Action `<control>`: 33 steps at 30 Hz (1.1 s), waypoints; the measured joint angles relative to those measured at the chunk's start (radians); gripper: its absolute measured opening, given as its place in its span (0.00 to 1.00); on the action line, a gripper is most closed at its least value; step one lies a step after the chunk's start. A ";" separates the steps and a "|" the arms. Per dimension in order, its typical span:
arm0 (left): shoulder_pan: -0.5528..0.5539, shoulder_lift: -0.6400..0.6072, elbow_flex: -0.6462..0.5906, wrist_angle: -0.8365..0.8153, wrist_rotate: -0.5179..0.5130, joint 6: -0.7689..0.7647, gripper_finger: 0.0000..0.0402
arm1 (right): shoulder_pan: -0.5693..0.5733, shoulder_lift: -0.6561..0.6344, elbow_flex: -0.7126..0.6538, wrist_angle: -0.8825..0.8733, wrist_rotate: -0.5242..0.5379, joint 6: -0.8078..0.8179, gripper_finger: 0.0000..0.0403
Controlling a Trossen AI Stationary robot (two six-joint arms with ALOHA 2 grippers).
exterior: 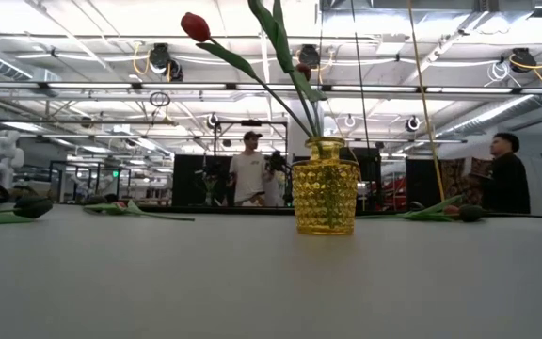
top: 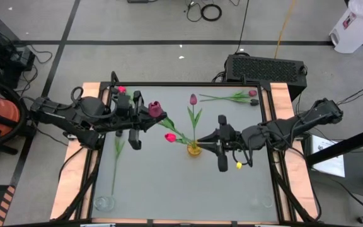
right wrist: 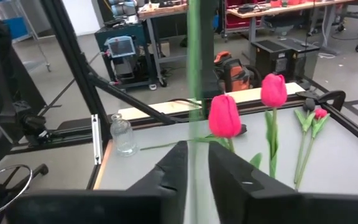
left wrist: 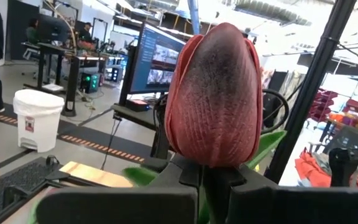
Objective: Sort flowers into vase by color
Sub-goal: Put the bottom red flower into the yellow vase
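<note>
A yellow glass vase stands mid-table with a red tulip and a maroon-pink tulip standing in it. My left gripper comes level from the left, shut on a maroon tulip high above the table. That tulip's stem slants down toward the vase. My right gripper hovers beside the vase. Its fingers stand slightly apart on either side of a green stem. My left gripper pinches the maroon tulip's stem right under the head between its two fingers. The fingers come level from the table's left. The head stands upright just above them, and the stem runs down and away toward the vase. Whether my right gripper's fingers touch the stem, I cannot tell.
More tulips lie on the table: two at the far right, two at the far left, a long stem at the left. Clear glass bottles stand at both near corners. People stand beyond the far edge.
</note>
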 joint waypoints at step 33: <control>0.082 0.116 0.000 0.024 0.139 -0.003 0.01 | -0.104 0.000 0.058 -0.031 -0.050 0.066 0.43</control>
